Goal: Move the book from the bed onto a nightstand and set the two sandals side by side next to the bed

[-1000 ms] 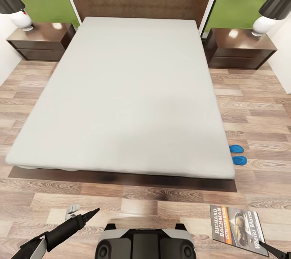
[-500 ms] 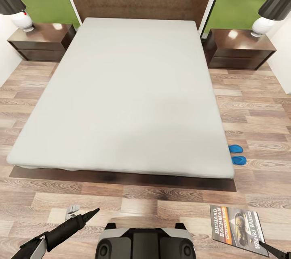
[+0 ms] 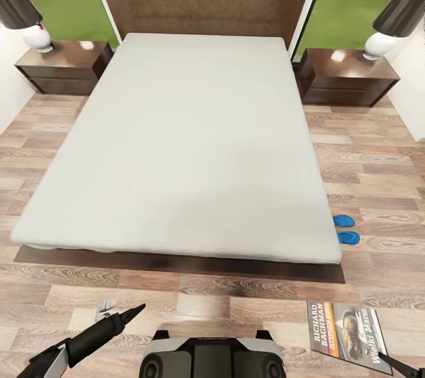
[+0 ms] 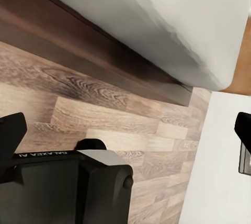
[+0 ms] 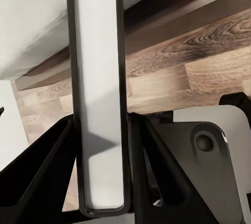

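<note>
Pale grey mattress of the bed (image 3: 183, 142) fills the middle of the frame, bare and smooth, on a dark wooden frame. At the lower right corner, the right gripper (image 5: 102, 182) pinches the thin book (image 3: 345, 328) edge-on between its fingers, above plank floor. At the lower left, the left gripper (image 3: 121, 316) points forward; it is spread wide. Two blue sandals (image 3: 346, 229) lie side by side, touching the bed's right edge. One nightstand (image 3: 348, 77) stands at the upper right, with open floor before it.

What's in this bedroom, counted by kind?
Bed: 1
Nightstands: 2
Lamps: 2
Blue sandals: 2
Book, held in the right hand: 1
Total: 8
</note>
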Controlling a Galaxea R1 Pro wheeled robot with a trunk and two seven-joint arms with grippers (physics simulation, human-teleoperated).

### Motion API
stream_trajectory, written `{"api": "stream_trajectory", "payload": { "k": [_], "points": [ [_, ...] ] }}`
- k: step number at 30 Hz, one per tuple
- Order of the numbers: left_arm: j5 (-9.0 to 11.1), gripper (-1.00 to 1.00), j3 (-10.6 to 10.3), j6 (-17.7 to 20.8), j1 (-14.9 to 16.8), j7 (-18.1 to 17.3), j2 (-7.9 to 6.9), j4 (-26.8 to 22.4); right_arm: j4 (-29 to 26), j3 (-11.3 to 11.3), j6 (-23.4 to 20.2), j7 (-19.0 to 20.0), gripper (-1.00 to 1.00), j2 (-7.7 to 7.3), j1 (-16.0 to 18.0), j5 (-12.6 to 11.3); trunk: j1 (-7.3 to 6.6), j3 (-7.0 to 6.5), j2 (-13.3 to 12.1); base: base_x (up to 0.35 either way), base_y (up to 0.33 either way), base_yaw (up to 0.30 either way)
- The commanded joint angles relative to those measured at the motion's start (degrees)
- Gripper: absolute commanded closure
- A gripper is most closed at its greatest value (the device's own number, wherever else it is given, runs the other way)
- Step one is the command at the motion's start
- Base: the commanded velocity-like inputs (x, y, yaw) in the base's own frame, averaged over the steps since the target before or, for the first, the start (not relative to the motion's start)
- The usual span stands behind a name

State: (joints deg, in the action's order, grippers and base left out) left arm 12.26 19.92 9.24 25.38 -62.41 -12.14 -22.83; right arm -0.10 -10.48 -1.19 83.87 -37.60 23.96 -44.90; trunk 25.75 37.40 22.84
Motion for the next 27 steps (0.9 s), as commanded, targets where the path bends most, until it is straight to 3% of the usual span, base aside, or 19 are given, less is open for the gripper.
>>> {"api": "stream_trajectory", "payload": {
  "k": [1, 16, 27],
  "points": [
    [0.17, -1.00, 0.14, 0.60, 0.02, -0.25, 0.01, 0.02, 0.02, -0.51, -0.13, 0.16, 1.00, -0.01, 0.03, -0.46, 0.03, -0.03, 0.08, 0.000, 0.000, 0.000],
    [0.17, -1.00, 0.17, 0.60, 0.02, -0.25, 0.01, 0.04, 0.09, -0.52, -0.15, 0.16, 1.00, -0.01, 0.03, -0.46, 0.03, -1.36, 0.08, 0.000, 0.000, 0.000],
    [0.22, -1.00, 0.29, 0.60, 0.02, -0.26, -0.08, 0.06, 0.12, -0.50, -0.22, 0.16, 1.00, -0.01, 0.03, -0.46, 0.03, -1.45, 0.08, -0.072, 0.000, 0.000]
  ]
}}
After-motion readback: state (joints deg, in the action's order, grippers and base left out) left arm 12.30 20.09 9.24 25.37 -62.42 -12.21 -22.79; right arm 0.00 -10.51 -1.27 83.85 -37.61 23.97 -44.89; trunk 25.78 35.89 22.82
